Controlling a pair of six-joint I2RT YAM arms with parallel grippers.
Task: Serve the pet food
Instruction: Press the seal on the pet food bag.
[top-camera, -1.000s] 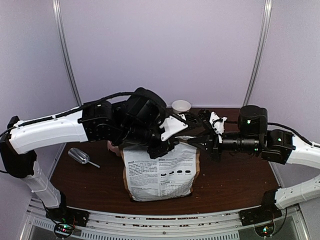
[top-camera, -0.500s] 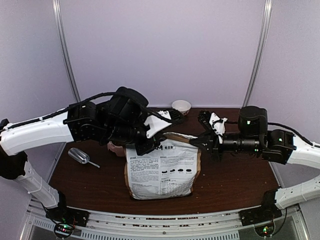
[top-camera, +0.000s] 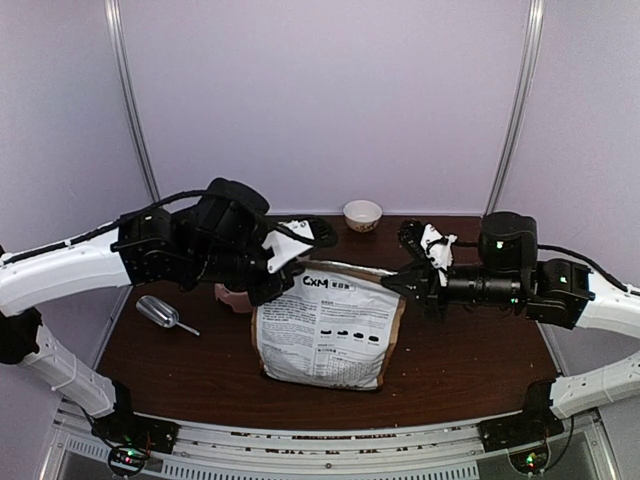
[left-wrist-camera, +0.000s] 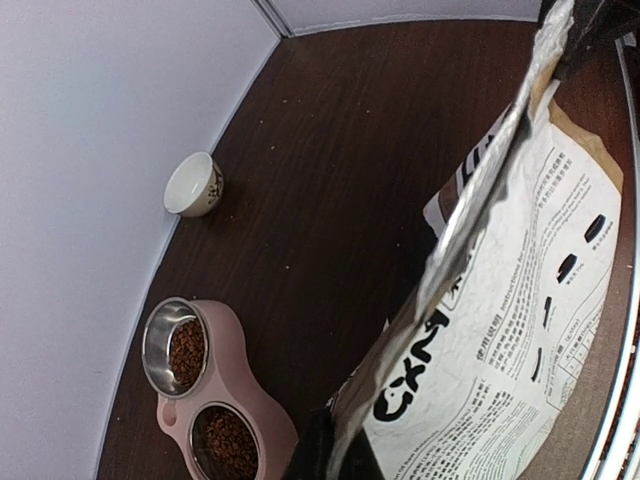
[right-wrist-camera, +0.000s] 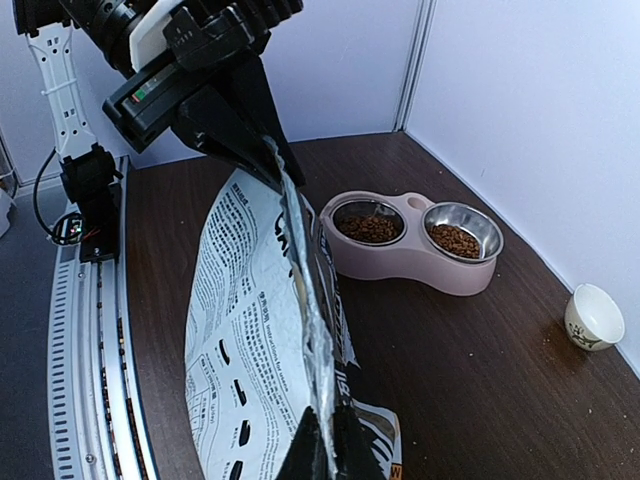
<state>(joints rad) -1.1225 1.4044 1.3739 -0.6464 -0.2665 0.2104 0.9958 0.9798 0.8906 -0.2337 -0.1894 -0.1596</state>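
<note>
The left hand (top-camera: 268, 292) is clamped on the top left corner of the bag (top-camera: 325, 335); the right hand (top-camera: 405, 283) is pinched tight on the top right corner. Between them the silver-lined top edge is pulled into a closed line. The bag, white and brown with black print, stands upright on the dark counter (top-camera: 470, 350), with its printed face towards the arm bases. Just behind its left side sits a pink feeder (right-wrist-camera: 400, 255) with two metal bowls; brown kibble (right-wrist-camera: 370, 228) lies in both bowls, and a few crumbs dot the counter nearby. A small white cup (top-camera: 362, 214) stands near the back wall, well apart from the bag. A metal scoop (top-camera: 160, 313) lies on the counter to the left, under the left arm.
</note>
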